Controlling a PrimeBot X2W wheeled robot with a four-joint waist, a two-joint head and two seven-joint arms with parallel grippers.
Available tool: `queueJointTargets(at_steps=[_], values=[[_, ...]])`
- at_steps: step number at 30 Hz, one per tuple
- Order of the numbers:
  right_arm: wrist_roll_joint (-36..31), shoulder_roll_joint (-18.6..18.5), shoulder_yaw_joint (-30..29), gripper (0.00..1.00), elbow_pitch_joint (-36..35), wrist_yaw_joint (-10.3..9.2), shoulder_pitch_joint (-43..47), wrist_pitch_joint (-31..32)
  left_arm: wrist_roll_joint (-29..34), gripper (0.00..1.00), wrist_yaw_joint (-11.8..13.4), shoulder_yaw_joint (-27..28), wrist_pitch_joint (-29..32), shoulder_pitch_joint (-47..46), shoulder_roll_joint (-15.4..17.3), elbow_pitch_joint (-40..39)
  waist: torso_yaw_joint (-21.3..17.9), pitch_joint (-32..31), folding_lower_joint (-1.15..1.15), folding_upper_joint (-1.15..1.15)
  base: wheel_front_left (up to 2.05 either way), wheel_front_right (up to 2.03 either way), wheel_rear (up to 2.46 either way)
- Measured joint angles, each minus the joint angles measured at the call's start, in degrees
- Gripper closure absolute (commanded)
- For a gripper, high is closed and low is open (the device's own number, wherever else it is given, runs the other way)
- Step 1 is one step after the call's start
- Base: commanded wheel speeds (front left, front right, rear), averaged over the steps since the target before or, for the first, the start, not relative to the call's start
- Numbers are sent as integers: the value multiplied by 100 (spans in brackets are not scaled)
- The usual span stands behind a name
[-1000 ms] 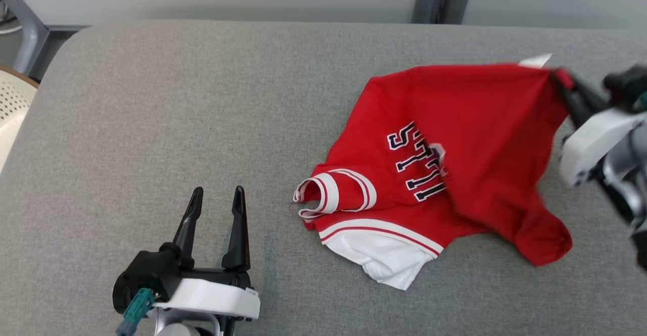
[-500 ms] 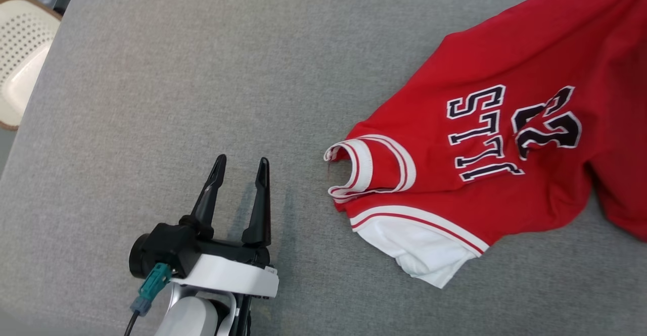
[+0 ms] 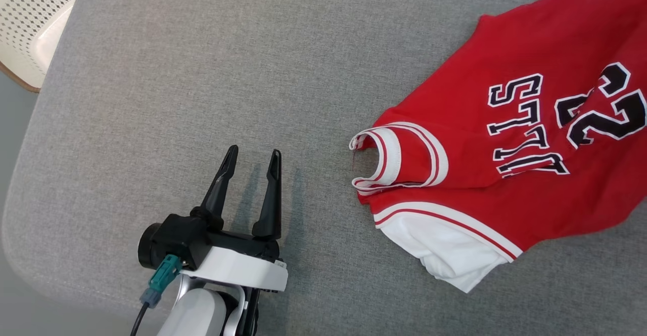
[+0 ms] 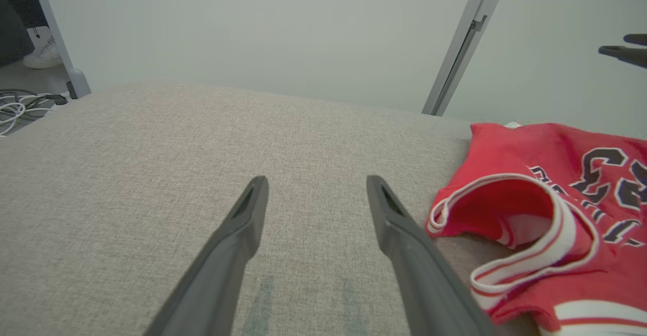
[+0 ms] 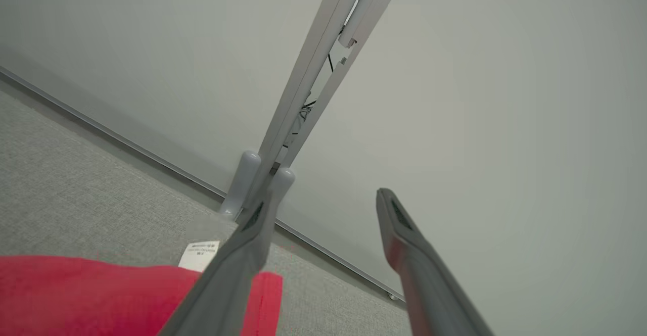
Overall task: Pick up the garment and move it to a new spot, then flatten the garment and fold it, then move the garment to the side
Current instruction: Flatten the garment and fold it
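Standing beside the grey padded top point(image 3: 192, 63), I take the left gripper point(image 3: 253, 150) as my mark: it hovers low over bare fabric, its two dark fingers spread with nothing between them. The red garment point(image 3: 505, 174) lies just to the right of it, number side up and rumpled. The striped collar point(image 3: 399, 156) is the part nearest the left gripper, and a white flap point(image 3: 445, 252) is turned out on that same near side. Well off to the right of the left gripper, past the jersey's far hem, the right gripper point(image 5: 322, 199) is lifted clear, fingers parted and empty, with the hem and its white label point(image 5: 199, 254) beneath it.

The jersey looks set down at its spot, so I judge flattening to be the step in hand. To do it well, the left gripper should slide right and pinch a shoulder seam rather than the loose collar ring, while the other takes the hem. Both should then draw apart low over the top, so the cloth tautens without lifting. That white flap wants smoothing out first, or it may get creased in
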Motion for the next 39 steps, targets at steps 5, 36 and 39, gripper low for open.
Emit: queueJointTargets(at_steps=[5, 36, 39], values=[[18, 309, 18, 0, 222, 0, -48, -292, 15, 0, 15, 40, 0, -1, -1, 25, -127, -37, 0, 0, 0, 0, 0], [1077, 1894, -2494, 0, -4125, -1, 5740, -1103, -257, 0, -290, -112, 558, 802, 32, 679, -1650, -1597, 0, 0, 0, 0, 0], [883, 2171, -2579, 0, -4474, -1, 6047, -1103, -334, 0, -286, -99, 632, 801, 32, 979, -1758, -1615, 0, 0, 0, 0, 0]])
